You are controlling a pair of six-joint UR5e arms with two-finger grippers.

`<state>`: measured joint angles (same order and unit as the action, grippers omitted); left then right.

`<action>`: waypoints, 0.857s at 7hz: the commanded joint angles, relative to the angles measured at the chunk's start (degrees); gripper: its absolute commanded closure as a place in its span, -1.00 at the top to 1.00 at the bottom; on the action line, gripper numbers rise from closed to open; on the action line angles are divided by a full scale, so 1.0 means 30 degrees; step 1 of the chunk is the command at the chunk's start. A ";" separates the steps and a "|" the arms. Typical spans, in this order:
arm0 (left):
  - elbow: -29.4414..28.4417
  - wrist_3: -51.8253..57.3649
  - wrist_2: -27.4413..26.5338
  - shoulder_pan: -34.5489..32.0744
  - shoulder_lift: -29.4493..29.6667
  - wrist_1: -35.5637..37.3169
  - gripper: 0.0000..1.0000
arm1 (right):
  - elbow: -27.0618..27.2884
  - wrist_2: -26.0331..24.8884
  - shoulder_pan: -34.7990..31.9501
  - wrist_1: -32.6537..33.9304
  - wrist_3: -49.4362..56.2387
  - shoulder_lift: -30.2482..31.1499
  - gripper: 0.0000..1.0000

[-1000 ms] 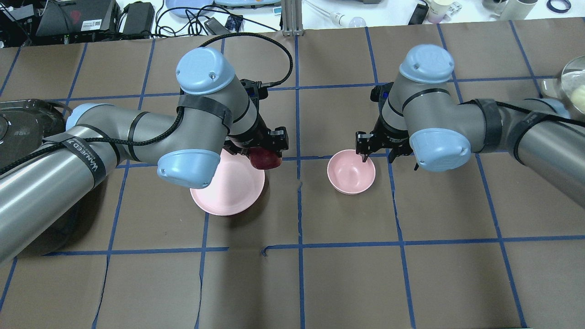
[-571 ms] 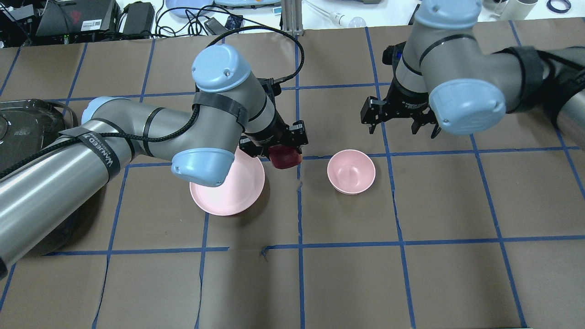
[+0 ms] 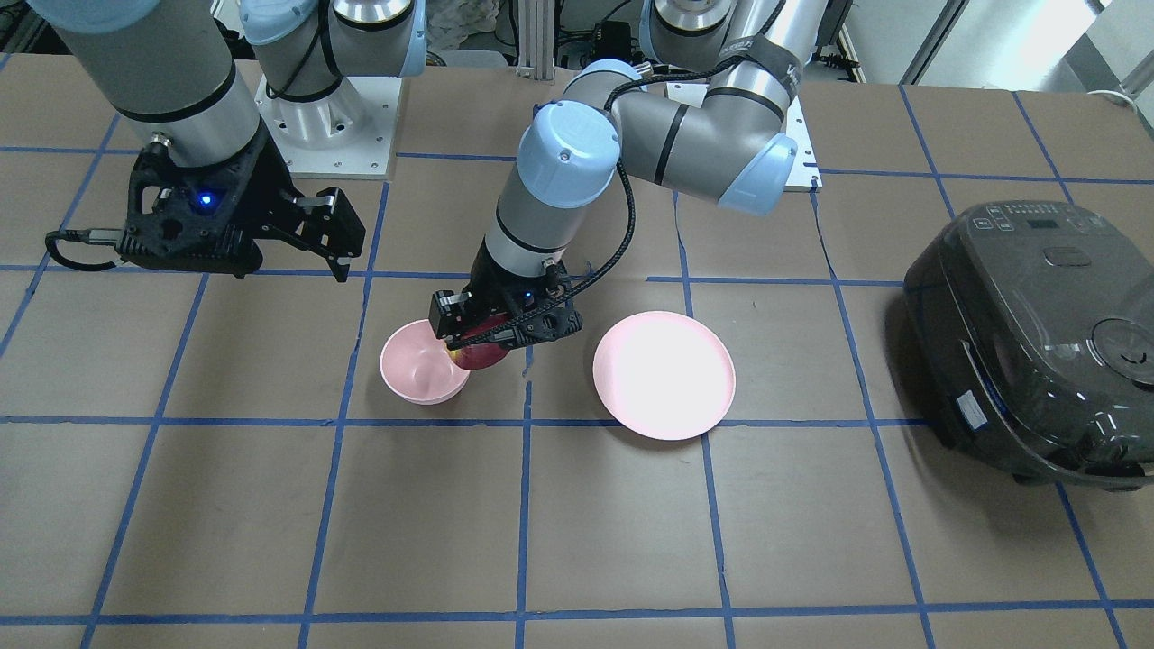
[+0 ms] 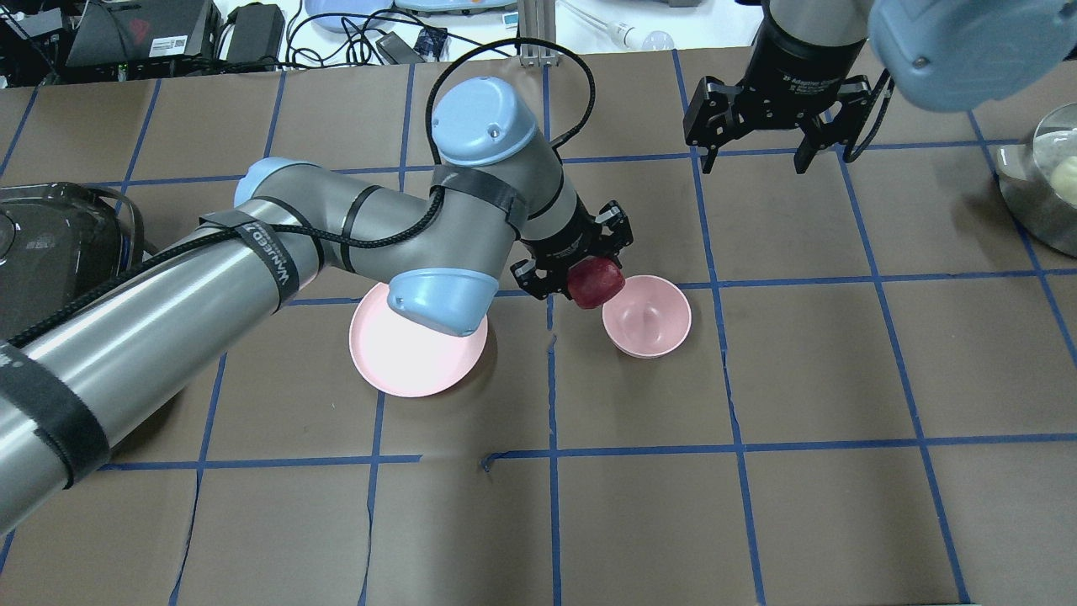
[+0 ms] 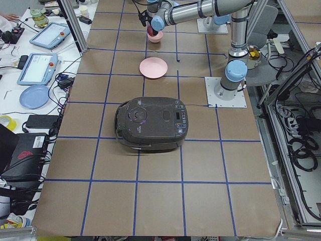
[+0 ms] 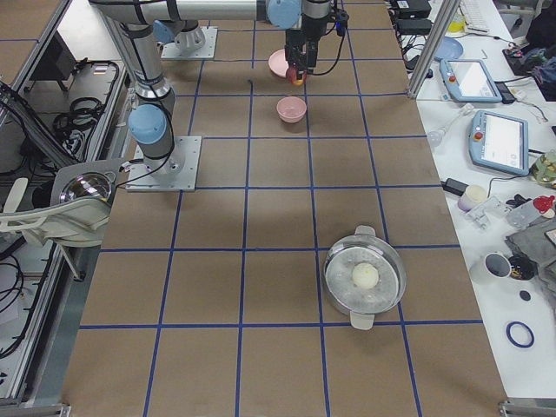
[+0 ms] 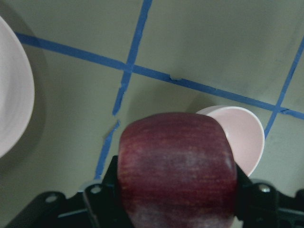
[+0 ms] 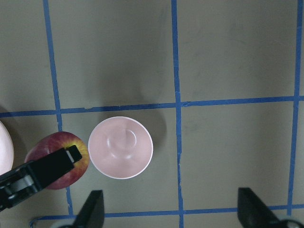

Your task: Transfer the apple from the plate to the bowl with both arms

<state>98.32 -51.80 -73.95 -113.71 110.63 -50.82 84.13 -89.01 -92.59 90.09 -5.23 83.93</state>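
My left gripper (image 4: 589,273) is shut on the dark red apple (image 4: 596,283) and holds it in the air just beside the bowl's rim, on the plate side. The small pink bowl (image 4: 652,324) is empty. The wide pink plate (image 4: 404,353) is empty, partly under my left elbow. In the left wrist view the apple (image 7: 176,164) fills the jaws, with the bowl (image 7: 244,137) just past it. My right gripper (image 4: 753,151) is open and empty, raised high behind the bowl. Its wrist view looks straight down on the bowl (image 8: 120,147) and apple (image 8: 52,156).
A black rice cooker (image 3: 1037,333) stands at the table's end on my left side. A metal pot (image 6: 365,278) with a pale ball in it sits far to my right. Blue tape lines cross the brown table.
My left arm has carried the apple from above the plate's edge rightward to the bowl's rim. My right gripper has lifted from the bowl and pulled back, still open.
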 commanded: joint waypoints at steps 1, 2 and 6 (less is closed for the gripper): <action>-0.0488 -0.1482 -0.0017 -0.1116 0.1468 0.1320 -0.48 | -0.0270 -0.0009 0.0044 -0.0324 0.0016 0.0117 1.00; -0.0548 -0.1280 -0.0047 -0.1381 0.1938 0.2367 -0.47 | -0.0241 -0.0009 0.0044 -0.0324 0.0045 0.0117 1.00; -0.0226 0.0264 -0.1562 -0.1969 0.2848 0.2641 0.86 | -0.0153 -0.0038 0.0015 -0.0324 0.0046 0.0176 1.00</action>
<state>97.49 -53.91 -76.04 -119.25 118.31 -43.03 83.58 -89.05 -92.51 89.12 -5.10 84.44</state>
